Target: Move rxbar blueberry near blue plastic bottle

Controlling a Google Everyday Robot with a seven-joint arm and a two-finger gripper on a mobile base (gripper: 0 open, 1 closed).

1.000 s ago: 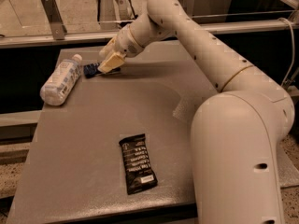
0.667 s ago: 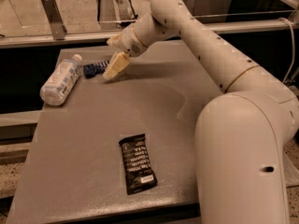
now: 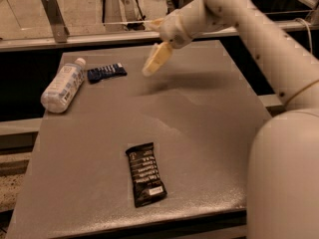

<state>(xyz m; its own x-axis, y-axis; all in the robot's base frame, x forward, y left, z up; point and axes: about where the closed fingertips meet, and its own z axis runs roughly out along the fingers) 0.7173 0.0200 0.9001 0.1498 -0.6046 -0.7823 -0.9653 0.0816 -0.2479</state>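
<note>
The rxbar blueberry (image 3: 106, 72), a small dark blue wrapper with white lettering, lies flat on the grey table (image 3: 199, 123) at the far left. It rests just right of the blue plastic bottle (image 3: 63, 84), which lies on its side with its white cap pointing away. My gripper (image 3: 153, 63) hangs above the table to the right of the bar, apart from it and holding nothing.
A larger black wrapped bar (image 3: 145, 174) with white text lies near the table's front edge. My arm (image 3: 259, 29) reaches in from the right, and my white base (image 3: 284, 183) fills the lower right. A rail (image 3: 99, 36) runs behind the table.
The gripper has lifted and moved right, away from the blue bar. The bar stays beside the bottle.
</note>
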